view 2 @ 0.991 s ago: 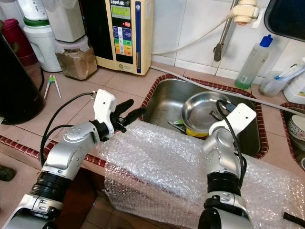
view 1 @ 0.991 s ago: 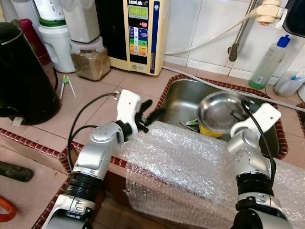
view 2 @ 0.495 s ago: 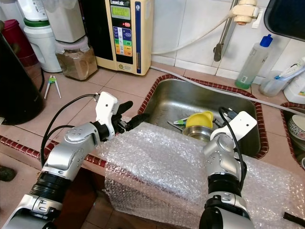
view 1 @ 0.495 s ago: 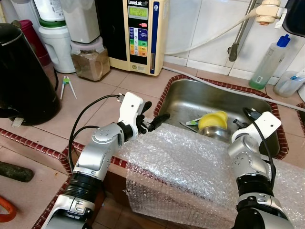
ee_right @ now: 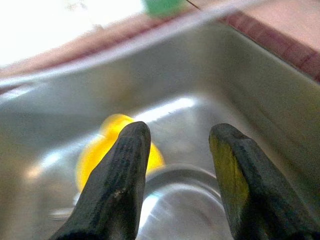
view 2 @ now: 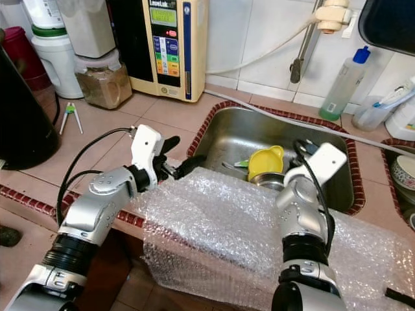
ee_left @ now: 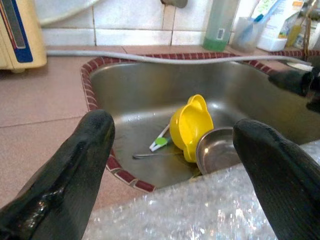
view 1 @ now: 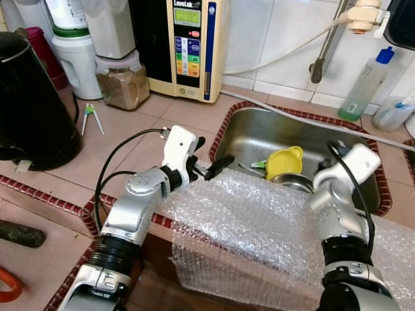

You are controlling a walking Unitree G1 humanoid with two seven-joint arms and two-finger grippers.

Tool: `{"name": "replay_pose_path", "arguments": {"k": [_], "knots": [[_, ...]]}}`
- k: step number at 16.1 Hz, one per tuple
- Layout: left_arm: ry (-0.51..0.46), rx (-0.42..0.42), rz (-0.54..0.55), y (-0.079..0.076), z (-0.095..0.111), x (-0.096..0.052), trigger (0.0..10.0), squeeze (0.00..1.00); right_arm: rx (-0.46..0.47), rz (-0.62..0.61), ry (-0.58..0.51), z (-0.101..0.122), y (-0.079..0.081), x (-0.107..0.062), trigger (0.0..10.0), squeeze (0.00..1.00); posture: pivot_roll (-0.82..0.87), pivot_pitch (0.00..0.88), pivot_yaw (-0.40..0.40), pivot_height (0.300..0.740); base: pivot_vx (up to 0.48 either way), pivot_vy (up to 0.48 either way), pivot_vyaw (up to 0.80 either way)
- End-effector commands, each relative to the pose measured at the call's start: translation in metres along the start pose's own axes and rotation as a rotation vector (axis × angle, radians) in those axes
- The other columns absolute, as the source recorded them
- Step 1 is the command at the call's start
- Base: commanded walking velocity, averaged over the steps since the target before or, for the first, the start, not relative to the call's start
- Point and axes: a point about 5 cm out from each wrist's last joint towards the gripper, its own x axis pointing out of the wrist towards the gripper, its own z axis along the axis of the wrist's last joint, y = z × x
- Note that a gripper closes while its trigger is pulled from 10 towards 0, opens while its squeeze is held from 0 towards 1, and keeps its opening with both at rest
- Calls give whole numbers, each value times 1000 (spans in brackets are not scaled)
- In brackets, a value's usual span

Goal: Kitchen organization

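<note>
Both end effectors gape empty, left (ee_left: 172,150), right (ee_right: 177,170); bubble wrap (view 1: 259,220) hides the steel bowl's (ee_left: 220,152) near edge

A cup (view 1: 284,162) and metal bowl (ee_left: 220,154) lie in the sink (view 1: 259,129); bubble wrap (view 1: 259,233) drapes the counter edge before it.

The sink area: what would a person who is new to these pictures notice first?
The yellow bowl stands out, leaning inside the steel sink beside a metal bowl. A sheet of bubble wrap covers the counter edge in front of the sink. The right tool is open above the metal bowl, and the left tool is open at the sink's left rim.
</note>
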Motion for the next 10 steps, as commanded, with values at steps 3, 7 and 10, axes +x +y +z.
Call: {"name": "replay_pose_path", "arguments": {"k": [3, 7, 10], "knots": [[-133, 44, 152, 12, 23, -2, 10000, 1000, -151, 201, -194, 26, 14, -16, 10000, 1000, 17, 13, -17, 740, 0, 0, 0], [-170, 82, 401, 21, 17, -15, 10000, 1000, -308, 323, -289, 31, -4, -31, 10000, 1000, 9, 10, -25, 740, 0, 0, 0], [-247, 185, 467, 15, 21, -31, 10000, 1000, -380, 405, -358, 41, -20, -51, 10000, 1000, 1, 7, -26, 740, 0, 0, 0]]}}
